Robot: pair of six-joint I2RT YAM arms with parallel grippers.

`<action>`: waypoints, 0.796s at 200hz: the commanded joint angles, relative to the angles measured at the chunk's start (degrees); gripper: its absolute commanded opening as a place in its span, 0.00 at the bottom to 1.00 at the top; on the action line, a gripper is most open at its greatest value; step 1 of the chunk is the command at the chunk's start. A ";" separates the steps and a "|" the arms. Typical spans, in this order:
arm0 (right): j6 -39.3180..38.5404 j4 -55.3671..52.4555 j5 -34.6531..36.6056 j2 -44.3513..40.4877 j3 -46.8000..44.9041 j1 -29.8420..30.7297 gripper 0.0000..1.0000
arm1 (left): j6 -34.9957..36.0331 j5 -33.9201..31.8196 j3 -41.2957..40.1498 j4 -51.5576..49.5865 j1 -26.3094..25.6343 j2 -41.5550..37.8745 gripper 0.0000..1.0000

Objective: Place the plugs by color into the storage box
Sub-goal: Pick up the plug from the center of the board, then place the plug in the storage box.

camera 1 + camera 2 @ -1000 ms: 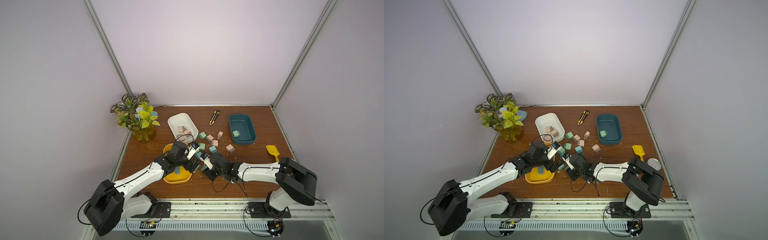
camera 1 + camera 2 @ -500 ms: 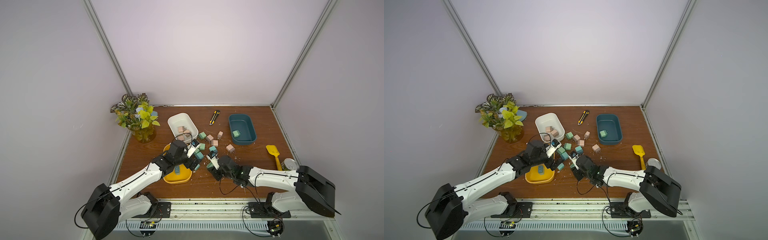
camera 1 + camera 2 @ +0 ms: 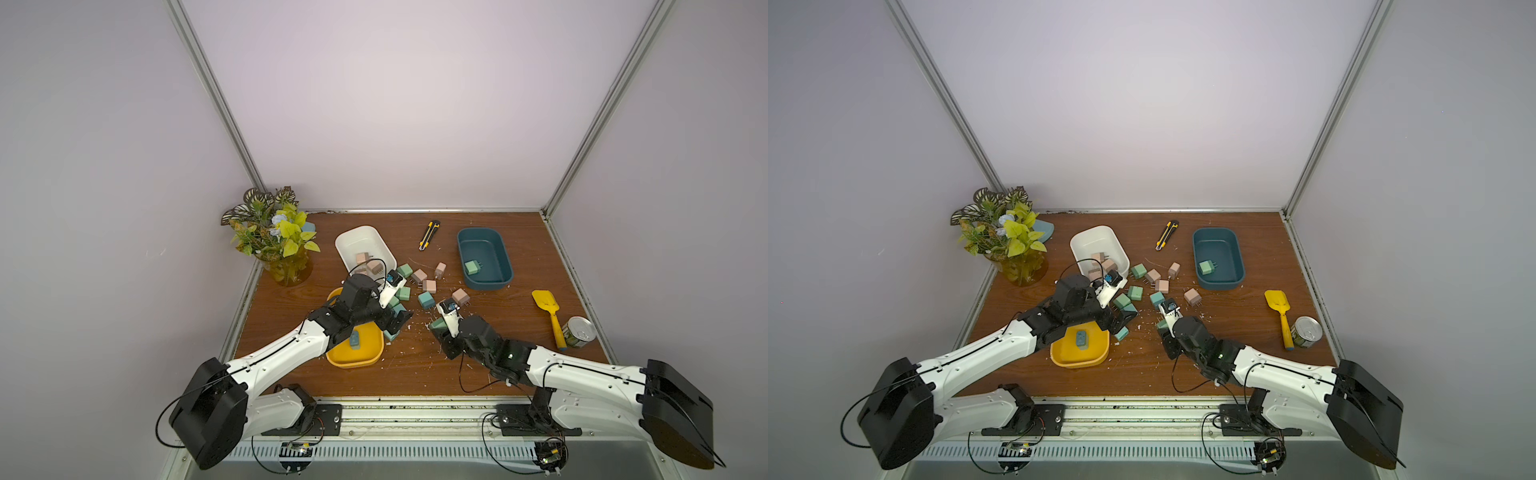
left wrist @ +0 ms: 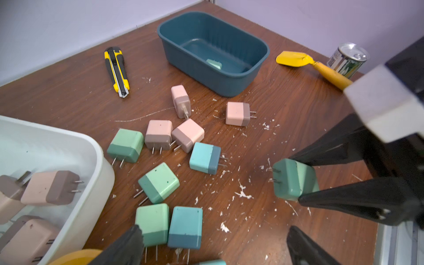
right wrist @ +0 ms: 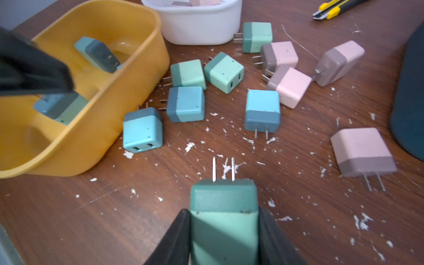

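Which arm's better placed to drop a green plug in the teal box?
Right. The right gripper is shut on a green plug, with the teal box on its side; the left gripper is open, by the yellow box.

Two white-shelled arms (image 3: 274,357), bulky black joints (image 3: 208,411), looping black cables (image 3: 460,374).
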 commanded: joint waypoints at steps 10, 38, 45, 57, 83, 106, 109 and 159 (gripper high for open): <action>2.20 -2.37 1.75 -2.46 -0.06 -3.38 0.40 | -2.69 2.35 1.99 3.69 0.12 1.86 0.99; 3.38 -3.99 0.84 -2.91 0.01 -8.05 0.40 | -4.73 3.38 2.45 5.57 0.12 4.21 0.99; 3.36 -3.97 0.64 -3.08 -0.03 -8.87 0.40 | -5.27 3.76 2.66 5.95 0.12 4.98 0.99; 3.31 -3.86 0.56 -3.46 0.22 -10.22 0.40 | -6.37 4.40 3.32 6.90 0.11 6.52 0.99; 2.67 -2.59 0.65 -4.14 1.47 -13.23 0.42 | -8.93 5.71 7.31 8.30 -0.07 12.12 0.99; 1.55 -2.04 -0.40 -2.31 4.09 -17.55 0.45 | -10.55 7.68 13.98 8.02 -0.23 19.38 0.99; 1.39 -2.00 -0.74 -1.80 4.56 -18.14 0.45 | -10.82 7.85 14.96 7.89 -0.22 20.39 0.99; -2.59 -2.26 -3.50 4.95 14.32 -26.63 0.45 | -12.84 5.89 30.60 4.39 -0.43 33.28 0.99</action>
